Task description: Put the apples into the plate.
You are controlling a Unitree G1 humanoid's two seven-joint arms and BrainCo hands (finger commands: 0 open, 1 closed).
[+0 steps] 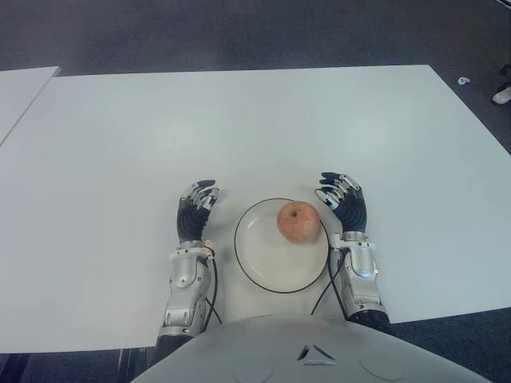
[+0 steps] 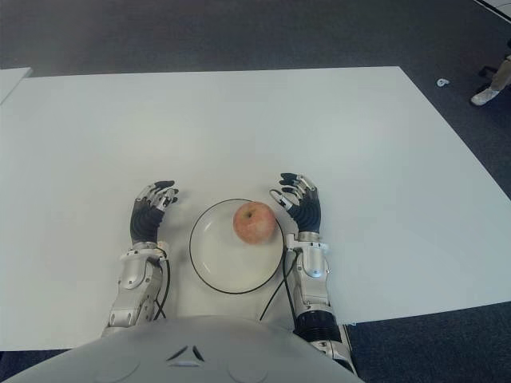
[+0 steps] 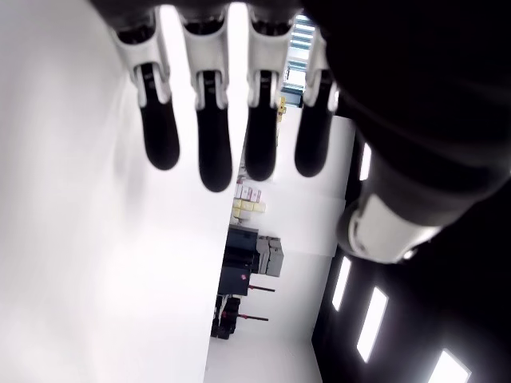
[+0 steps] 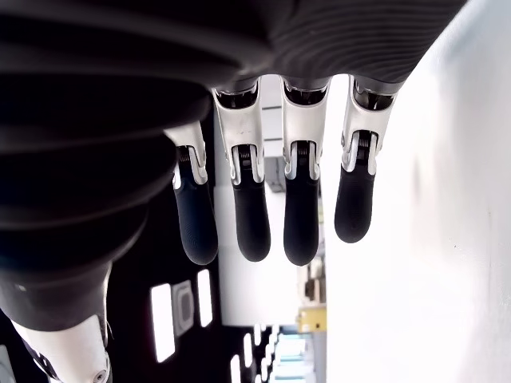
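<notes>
Right hand (image 1: 345, 201) sits just right of the plate (image 1: 263, 267), fingers extended, holding nothing. Left hand (image 1: 196, 209) is left of the plate, fingers also loose and empty. One apple (image 1: 298, 221) is inside the plate, near its right rim. No other apple shows on the table (image 1: 120, 144), so the task looks done.

White table (image 1: 239, 128) carries 1 round plate (image 1: 263, 267) near its front edge.

Text on tabletop (image 1: 239, 128): none readable; labels on plate (image 1: 263, 267): none; markings on apple (image 1: 298, 221): none
</notes>
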